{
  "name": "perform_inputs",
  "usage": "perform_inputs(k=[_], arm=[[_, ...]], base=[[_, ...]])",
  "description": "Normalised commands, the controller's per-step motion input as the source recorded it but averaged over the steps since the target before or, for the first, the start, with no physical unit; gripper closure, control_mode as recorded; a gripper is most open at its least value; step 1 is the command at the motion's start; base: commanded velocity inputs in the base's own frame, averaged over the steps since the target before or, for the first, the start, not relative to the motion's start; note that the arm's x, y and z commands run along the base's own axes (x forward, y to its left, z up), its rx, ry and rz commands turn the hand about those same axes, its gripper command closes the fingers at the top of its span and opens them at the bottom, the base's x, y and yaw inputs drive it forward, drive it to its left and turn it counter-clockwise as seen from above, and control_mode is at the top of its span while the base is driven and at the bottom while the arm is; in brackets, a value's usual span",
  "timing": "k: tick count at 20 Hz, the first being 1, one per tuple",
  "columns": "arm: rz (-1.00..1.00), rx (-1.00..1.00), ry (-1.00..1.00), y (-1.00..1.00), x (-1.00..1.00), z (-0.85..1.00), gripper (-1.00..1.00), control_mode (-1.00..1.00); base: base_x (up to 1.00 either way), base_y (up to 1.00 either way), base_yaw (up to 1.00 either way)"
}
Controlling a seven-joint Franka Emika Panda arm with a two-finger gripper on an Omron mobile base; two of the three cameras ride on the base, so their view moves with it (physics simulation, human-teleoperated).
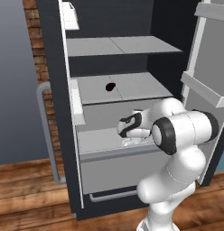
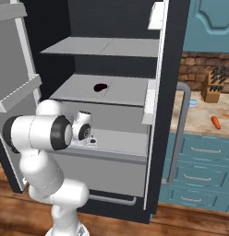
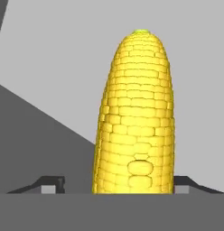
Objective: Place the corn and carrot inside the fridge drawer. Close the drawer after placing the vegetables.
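Corn (image 3: 136, 117) fills the middle of the hand view, a yellow cob standing lengthwise between the two dark fingertips (image 3: 50, 184) of the tool (image 3: 118, 185). The tips stand clear of the cob on either side, so the jaws look spread apart, with a gap showing on the left; whether the right tip touches the cob I cannot tell. Behind the cob lies a pale grey surface with a darker grey area at the lower left.

In the left base view the tool (image 1: 130, 140) reaches low into the open fridge, just above the fridge drawer (image 1: 93, 140), a wide light-grey box below the flat shelves. The right base view shows the tool (image 2: 91, 140) over the drawer's pale floor. A small dark spot (image 1: 110, 86) sits on the shelf (image 1: 136, 85) above.

The carrot (image 2: 216, 121) lies on the desk (image 2: 199, 120) to the right of the fridge, well apart from the drawer, near a knife block (image 2: 213, 85).
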Motion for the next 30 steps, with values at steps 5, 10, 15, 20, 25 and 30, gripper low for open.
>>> perform_inputs(k=[5, 10, 15, 20, 25, 30], arm=[[-0.01, 0.00, -0.06, 0.00, 0.13, 0.95, -1.00, -1.00], [-0.04, 0.00, -0.17, 0.00, -0.12, 1.00, -1.00, -1.00], [-0.07, 0.00, -0.24, 0.00, -0.68, 0.95, -1.00, -1.00], [-0.12, 0.00, -0.24, -0.08, -0.98, 0.46, -1.00, -1.00], [-0.11, 0.00, -0.11, -0.01, -0.70, 0.03, -1.00, -1.00], [-0.01, 0.00, 0.00, 0.06, -0.02, 0.00, -1.00, -1.00]], base=[[0.00, 0.00, 0.00], [0.00, 0.00, 0.00], [0.00, 0.00, 0.00], [0.00, 0.00, 0.00], [0.00, 0.00, 0.00], [0.00, 0.00, 0.00]])
